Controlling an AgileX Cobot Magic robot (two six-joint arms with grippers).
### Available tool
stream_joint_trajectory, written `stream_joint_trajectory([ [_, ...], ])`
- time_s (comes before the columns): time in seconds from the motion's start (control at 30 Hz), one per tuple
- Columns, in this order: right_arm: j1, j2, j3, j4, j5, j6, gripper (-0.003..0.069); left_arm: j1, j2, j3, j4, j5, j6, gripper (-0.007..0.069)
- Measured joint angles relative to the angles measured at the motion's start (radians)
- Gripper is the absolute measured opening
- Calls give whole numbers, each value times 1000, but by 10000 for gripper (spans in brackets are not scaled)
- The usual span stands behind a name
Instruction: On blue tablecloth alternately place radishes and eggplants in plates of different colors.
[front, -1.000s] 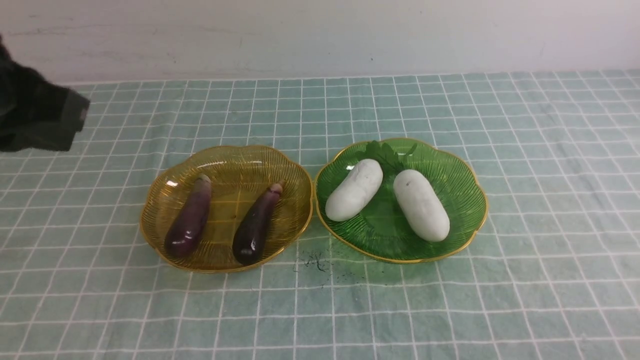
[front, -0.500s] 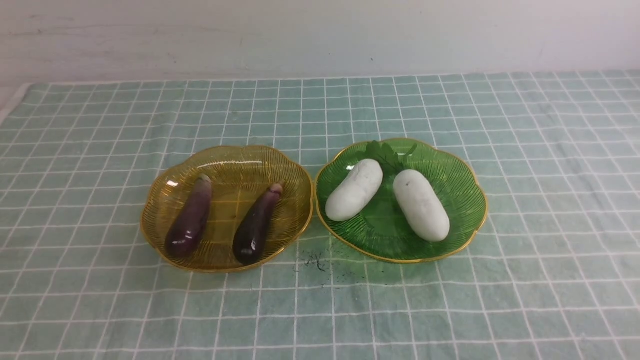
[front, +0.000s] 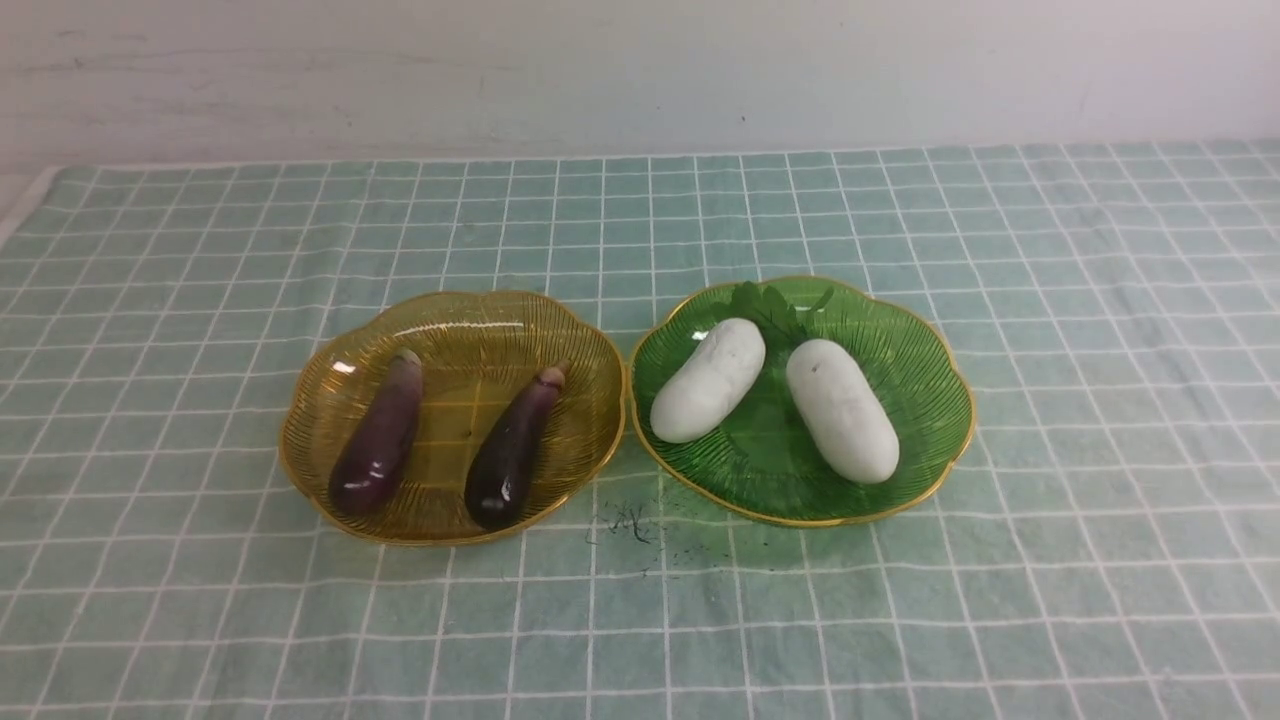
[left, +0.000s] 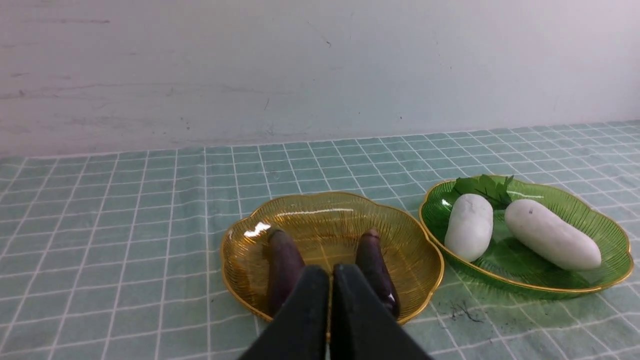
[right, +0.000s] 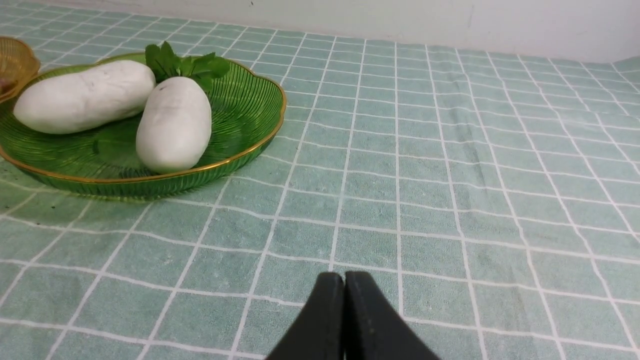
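Eggplants (front: 440, 440), slim, glossy; radishes (front: 775, 400) matte, rounded.

No lettering or numbers can be read (none at all).

Two eggplants in amber plate (left: 405, 225); two radishes in green plate (left: 615, 250).

White-gridded teal tablecloth (front: 1100, 400), amber and green plates (front: 930, 400), dark-purple eggplants (front: 380, 440), white radishes (front: 845, 412)
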Motion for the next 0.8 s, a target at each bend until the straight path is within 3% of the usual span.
stream_joint_trajectory([
  [0.8, 0, 0, 0, 0, 0, -16, -15, 0, -1, 81, -2, -13, 10, -8],
])
